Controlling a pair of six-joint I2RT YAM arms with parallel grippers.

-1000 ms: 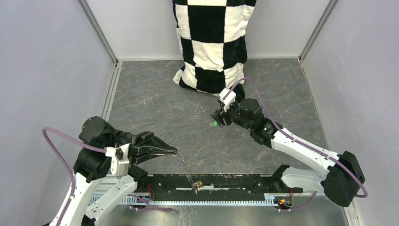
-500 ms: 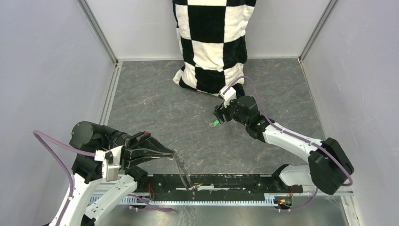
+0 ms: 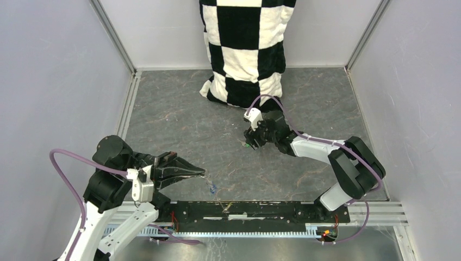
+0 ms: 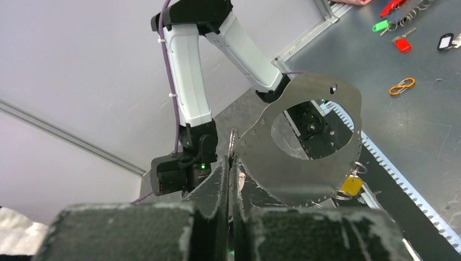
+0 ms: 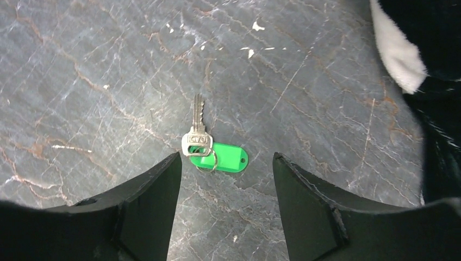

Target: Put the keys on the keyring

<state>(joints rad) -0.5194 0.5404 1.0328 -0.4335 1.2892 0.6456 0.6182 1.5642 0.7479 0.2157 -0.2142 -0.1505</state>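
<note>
Green ahead: dropped closer over the key [image 5: 215, 156], right gripper [image 5: 225, 163] spread astride it (left gripper [image 4: 231, 166] pinching the keyring [image 4: 304, 179]); grasp likely next.

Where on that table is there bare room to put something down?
Bare table lies between the left wall and the checkered cloth, and between the cloth and the right wall. Crowded: around the right gripper over the green-tagged key, and by the left gripper holding the keyring.
</note>
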